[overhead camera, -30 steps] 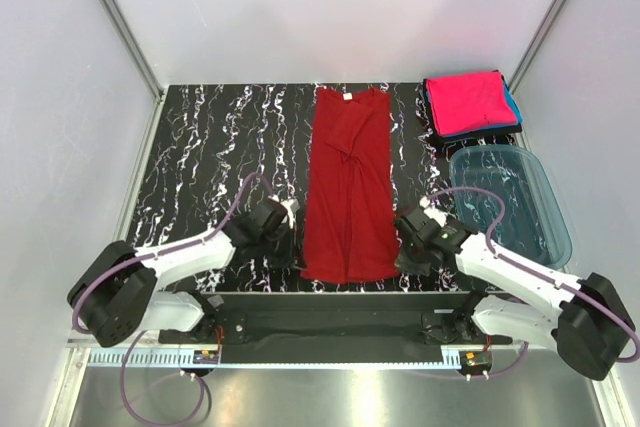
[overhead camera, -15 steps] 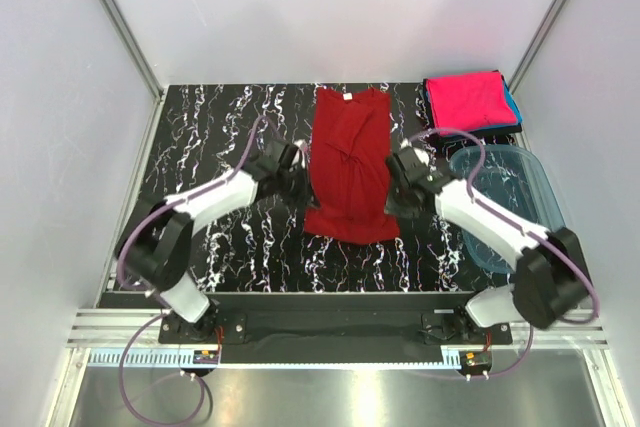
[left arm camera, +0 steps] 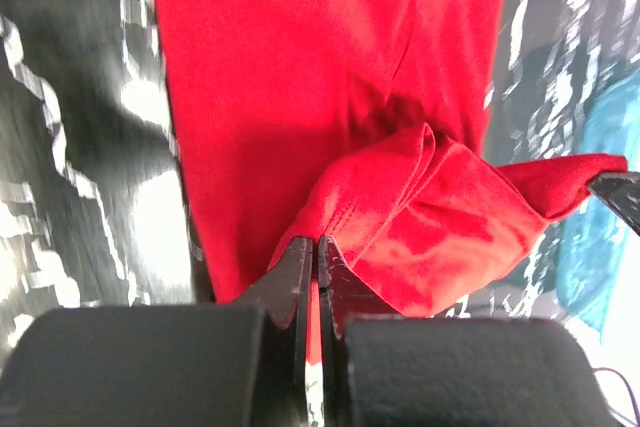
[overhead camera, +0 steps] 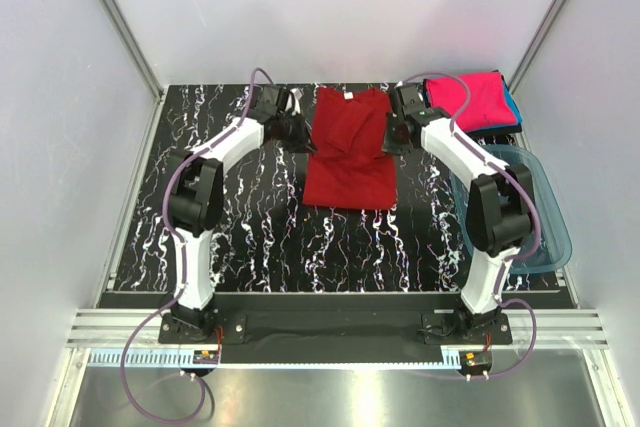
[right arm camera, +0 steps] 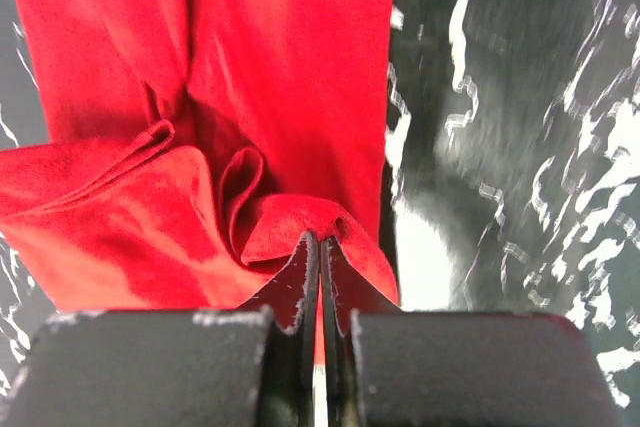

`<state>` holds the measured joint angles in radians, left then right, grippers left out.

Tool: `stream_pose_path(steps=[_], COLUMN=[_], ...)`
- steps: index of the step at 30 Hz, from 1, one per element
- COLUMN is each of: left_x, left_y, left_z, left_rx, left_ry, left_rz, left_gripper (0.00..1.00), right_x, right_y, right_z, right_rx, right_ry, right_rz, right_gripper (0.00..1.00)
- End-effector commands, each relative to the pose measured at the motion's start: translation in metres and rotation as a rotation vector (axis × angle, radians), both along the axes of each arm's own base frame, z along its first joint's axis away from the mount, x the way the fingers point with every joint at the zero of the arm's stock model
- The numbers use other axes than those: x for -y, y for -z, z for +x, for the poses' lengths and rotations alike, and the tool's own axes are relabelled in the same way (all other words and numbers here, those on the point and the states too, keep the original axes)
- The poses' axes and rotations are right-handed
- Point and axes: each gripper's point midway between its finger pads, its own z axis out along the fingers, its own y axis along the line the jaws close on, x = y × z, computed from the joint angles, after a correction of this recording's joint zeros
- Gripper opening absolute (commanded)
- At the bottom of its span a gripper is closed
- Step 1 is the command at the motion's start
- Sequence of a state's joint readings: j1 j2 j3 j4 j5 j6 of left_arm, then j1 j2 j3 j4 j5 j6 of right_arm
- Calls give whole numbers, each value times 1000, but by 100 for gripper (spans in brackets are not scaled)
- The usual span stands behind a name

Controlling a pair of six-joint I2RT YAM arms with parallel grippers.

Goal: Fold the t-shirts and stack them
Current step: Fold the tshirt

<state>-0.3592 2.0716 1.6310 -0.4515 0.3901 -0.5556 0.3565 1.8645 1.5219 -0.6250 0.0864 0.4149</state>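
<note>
The dark red t-shirt (overhead camera: 348, 152) lies at the table's back middle, its bottom half doubled over toward the collar. My left gripper (overhead camera: 297, 131) is shut on the shirt's left hem corner (left arm camera: 330, 217) beside its left edge. My right gripper (overhead camera: 396, 134) is shut on the right hem corner (right arm camera: 300, 222) beside its right edge. Both corners are held a little above the lower layer. A small white neck label (overhead camera: 348, 95) shows at the collar. A folded bright pink t-shirt (overhead camera: 468, 102) sits on a teal-blue one (overhead camera: 512, 100) at the back right.
A translucent blue plastic tub (overhead camera: 510, 202) stands at the right edge, just in front of the folded stack. The black marbled table (overhead camera: 230, 227) has white walls around it. Both arms are stretched far out toward the back.
Both grippers have carried the shirt's bottom hem from the near edge up toward the collar, folding the shirt in half. The arms are now stretched far back.
</note>
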Motion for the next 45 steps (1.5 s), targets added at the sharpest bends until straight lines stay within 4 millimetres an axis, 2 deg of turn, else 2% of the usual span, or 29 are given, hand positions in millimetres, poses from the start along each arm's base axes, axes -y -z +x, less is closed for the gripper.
stream_pose_path(steps=[1,2,7,9,10,11,15,16,18,22,23,24,25,26,27,28,30,31,33,34,35,38,40,41,42,43,44,45], left_x=[8,9,6,5,5,4,0,0,-4,-12,-19,-23,-29,-40,-47,-51,-55,-54,-40,-30,-25,-7,-4,-4,-7,-13,-25,-30], left_y=[-20,-26,-28,-34,-28,-31,-25,-17,-13,-5,-11,-18,-35,-39,-44,-64,-59,-72,-65,-66,-59,-42,-29,-24,-20,-30,-18,-19], left_z=[20,23,33,44,47,52,65,69,79,97,104,108,111,115,114,112,98,90,74,66,61,53,50,42,38,36,30,26], left_rx=[41,47,75,102,89,97,98,91,92,98,120,139,176,201,222,288,290,311,301,306,297,262,212,182,172,196,183,187], left_ry=[58,64,45,33,27,21,-5,-7,-19,-36,-51,-59,-69,-107,-123,-139,-124,-119,-69,-46,-26,30,30,39,36,31,-1,-13], left_rz=[-83,-104,-95,-98,-99,-107,-100,-95,-99,-108,-105,-100,-95,-53,-22,33,86,79,56,48,47,32,13,18,35,50,105,128], left_gripper=[0,0,0,0,0,0,1,2,5,21,24,27,32,34,35,38,38,38,38,38,38,37,36,36,36,38,40,42], right_x=[-1,-1,6,9,7,6,-3,-3,-2,-8,-13,-15,-13,-11,-7,-2,2,4,4,0,-4,-11,-8,-8,-6,-5,-5,-4], right_y=[-29,-31,-40,-39,-37,-35,-25,-19,-11,2,0,-2,-9,-12,-16,-23,-29,-33,-33,-34,-34,-23,-14,-11,-11,-10,-11,-11], right_z=[30,32,44,50,56,59,72,78,84,107,110,113,117,118,118,113,106,97,88,82,79,69,58,52,47,38,32,26], right_rx=[72,76,97,96,95,93,79,75,66,72,69,68,58,53,48,33,25,15,-3,-13,-17,-49,-83,-94,-101,-110,-114,-121], right_ry=[-54,-58,-46,-41,-46,-52,-96,-103,-114,-164,-188,-195,-194,-184,-168,-150,-138,-130,-126,-131,-140,-143,-119,-118,-110,-102,-102,-101], right_rz=[20,23,34,41,44,55,84,79,80,86,111,119,118,106,96,82,72,74,85,114,137,185,186,189,191,195,205,211], right_gripper=[0,0,0,0,0,0,0,0,0,12,16,32,37,41,44,45,45,45,42,38,34,31,32,37,39,40,41,43])
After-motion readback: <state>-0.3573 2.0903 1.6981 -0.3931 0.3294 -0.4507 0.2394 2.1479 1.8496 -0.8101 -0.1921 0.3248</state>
